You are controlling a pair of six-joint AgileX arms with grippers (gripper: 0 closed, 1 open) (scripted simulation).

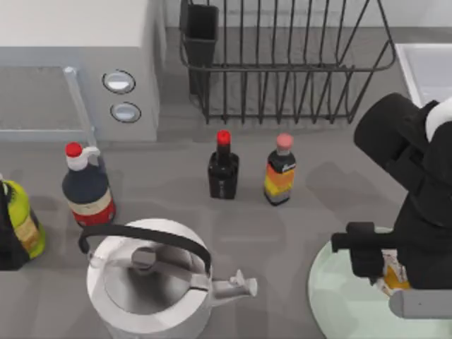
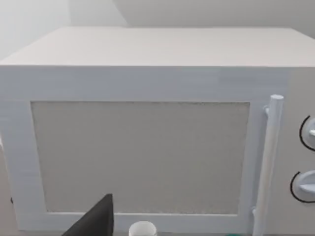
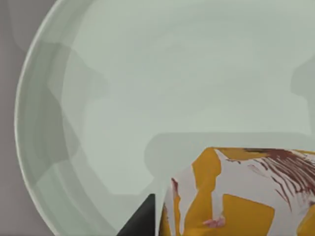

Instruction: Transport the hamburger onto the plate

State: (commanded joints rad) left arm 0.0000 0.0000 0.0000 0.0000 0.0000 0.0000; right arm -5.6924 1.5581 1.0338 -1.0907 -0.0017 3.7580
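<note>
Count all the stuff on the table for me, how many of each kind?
Bottles: 4
Kettle: 1
Plate: 1
Hamburger in its wrapper: 1
Microwave: 1
Dish rack: 1
Total: 9

A grey countertop (image 1: 318, 191) runs to a pale wall, with a white microwave (image 1: 78, 63) far left and a black wire dish rack (image 1: 282, 63) beside it.

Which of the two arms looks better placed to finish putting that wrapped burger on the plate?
Right. Its tool is over the plate at the table's right with the hamburger at it. The left arm sits far off, facing the microwave.
</note>
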